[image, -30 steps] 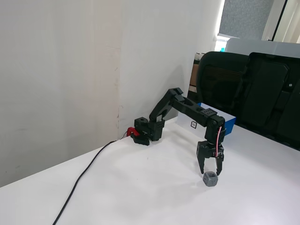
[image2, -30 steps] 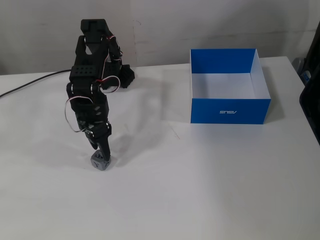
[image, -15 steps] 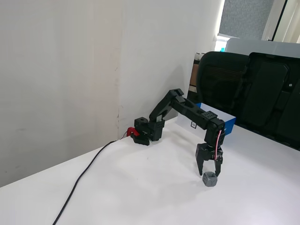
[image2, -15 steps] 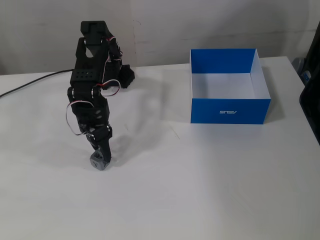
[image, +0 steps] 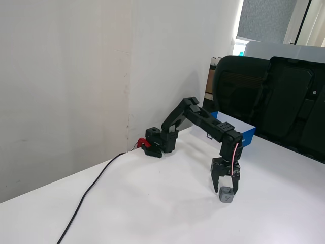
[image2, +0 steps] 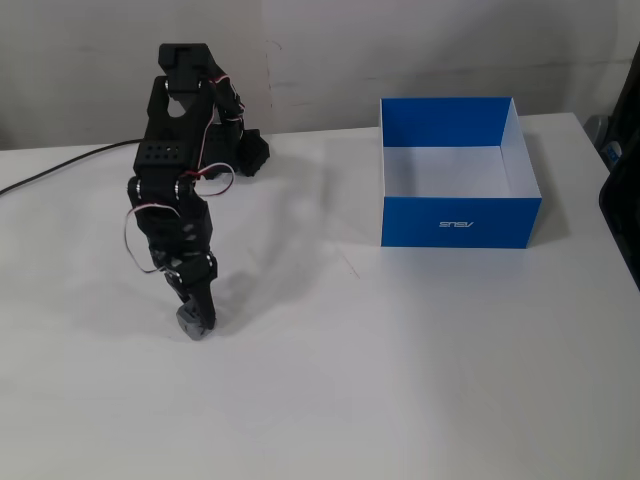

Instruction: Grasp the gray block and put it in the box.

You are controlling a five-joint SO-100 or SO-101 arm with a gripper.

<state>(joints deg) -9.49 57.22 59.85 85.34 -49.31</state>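
The gray block (image: 226,195) lies on the white table, seen in both fixed views; from above it (image2: 190,326) is mostly covered by the gripper. My gripper (image: 225,189) points straight down and stands open. Its two fingers reach down on either side of the block's upper part, and I cannot tell whether they touch it. From above, the gripper (image2: 196,316) sits directly over the block. The box (image2: 459,221), blue outside and white inside, stands empty far to the right in that view. In the other fixed view the box (image: 248,134) shows behind the arm.
Black chairs (image: 274,101) stand behind the table's far edge. A black cable (image: 86,195) runs from the arm's base (image: 155,144) toward the front left. A wall closes off the left side. The table's right edge (image2: 618,190) lies just past the box.
The gripper has come down around the block, its fingers now lower on both sides of it. Seen from above, arm and gripper have shifted slightly left. The block stays on the table.
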